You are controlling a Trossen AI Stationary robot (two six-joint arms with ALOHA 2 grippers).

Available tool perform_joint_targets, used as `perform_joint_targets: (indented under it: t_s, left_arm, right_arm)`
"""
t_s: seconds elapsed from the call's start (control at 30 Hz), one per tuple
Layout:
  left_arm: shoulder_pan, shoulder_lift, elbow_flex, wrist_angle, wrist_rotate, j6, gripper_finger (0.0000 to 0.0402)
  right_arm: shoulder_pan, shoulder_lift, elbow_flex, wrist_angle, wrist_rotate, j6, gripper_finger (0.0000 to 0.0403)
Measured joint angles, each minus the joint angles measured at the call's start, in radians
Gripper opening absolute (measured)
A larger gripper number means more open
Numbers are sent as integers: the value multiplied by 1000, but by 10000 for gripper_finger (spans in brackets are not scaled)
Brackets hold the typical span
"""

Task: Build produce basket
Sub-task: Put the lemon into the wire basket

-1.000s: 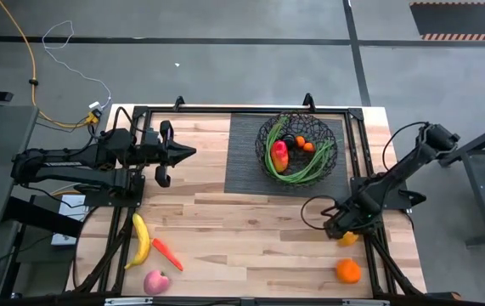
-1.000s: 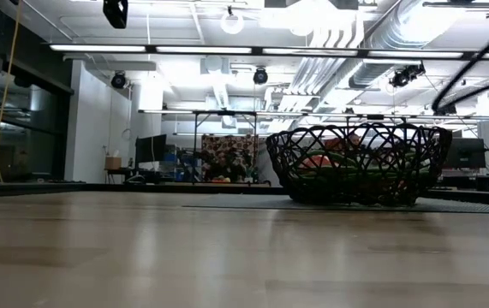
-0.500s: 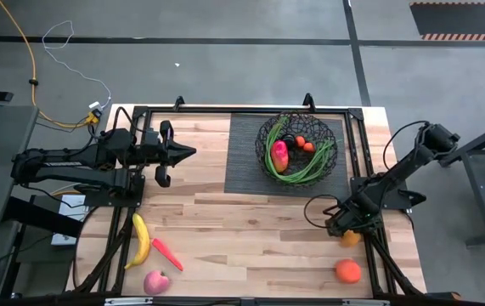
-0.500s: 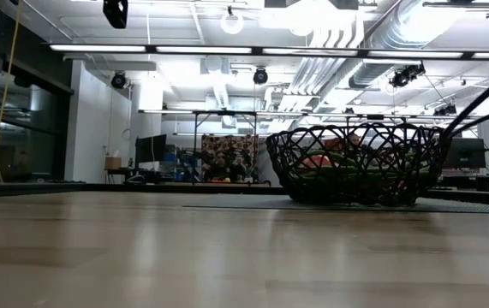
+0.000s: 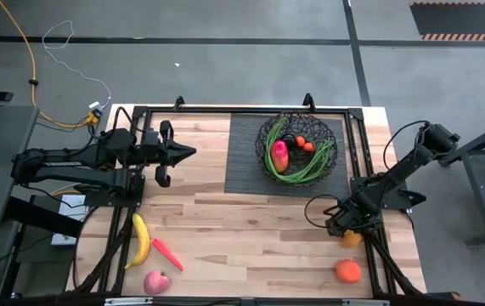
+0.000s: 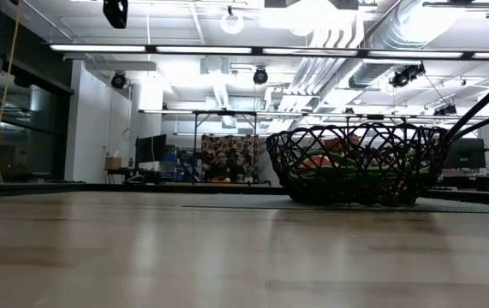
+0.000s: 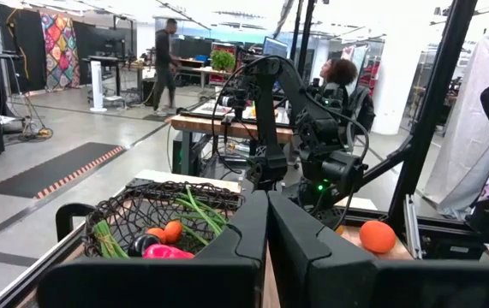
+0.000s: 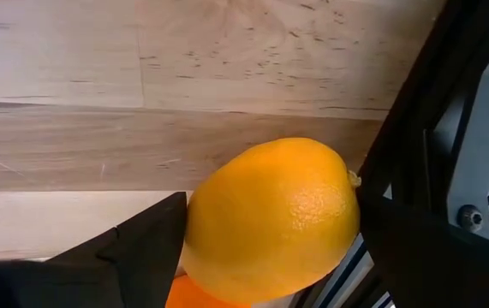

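My right gripper (image 5: 344, 228) is low over the table near its right edge, closing around a yellow-orange round fruit (image 5: 350, 239). A second orange (image 5: 348, 270) lies nearer the front edge. The black wire basket (image 5: 300, 149) stands on a dark ribbed mat (image 5: 244, 153) and holds green beans, a red-yellow pepper (image 5: 279, 155) and small orange-red fruits (image 5: 303, 143). A banana (image 5: 142, 240), a carrot (image 5: 166, 253) and a pink apple (image 5: 156, 282) lie at the front left. My left gripper (image 5: 183, 153) is shut and empty, above the table's far left. My right gripper has the yellow-orange fruit between its two fingers (image 8: 146, 248), which do not grip it yet. The fingers come from above, slanting down. I cannot tell whether the fruit rests on the table or is lifted.
A black frame rail (image 8: 475, 128) runs along the table's right edge, close beside the yellow-orange fruit. Bare wood lies between the basket and the front-left fruits. People show in the room beyond the table in the left wrist view.
My right arm has shifted a little over the yellow-orange fruit, toward the table's right edge, then kept still.
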Motion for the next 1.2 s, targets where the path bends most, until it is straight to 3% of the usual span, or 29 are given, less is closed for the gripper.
perform_joint_targets:
  t_s: [0.23,0.53,0.7,0.93,1.1,1.2]
  left_arm:
    - [0,0,0,0,0,0,0]
    - [0,0,0,0,0,0,0]
    - [0,0,0,2,0,0,0]
    - [0,0,0,3,0,-6,0]
    - [0,0,0,3,0,-71,0]
    - [0,14,0,3,1,-99,0]
  right_arm:
    - [0,1,0,-1,-12,8,268]
    - [0,-1,1,7,-12,-8,266]
    - [-5,-37,74,-26,40,-112,265]
    - [-108,-121,239,20,296,-502,264]
    - [-277,-98,309,92,346,-856,264]
    - [-386,-73,318,230,403,-1061,264]
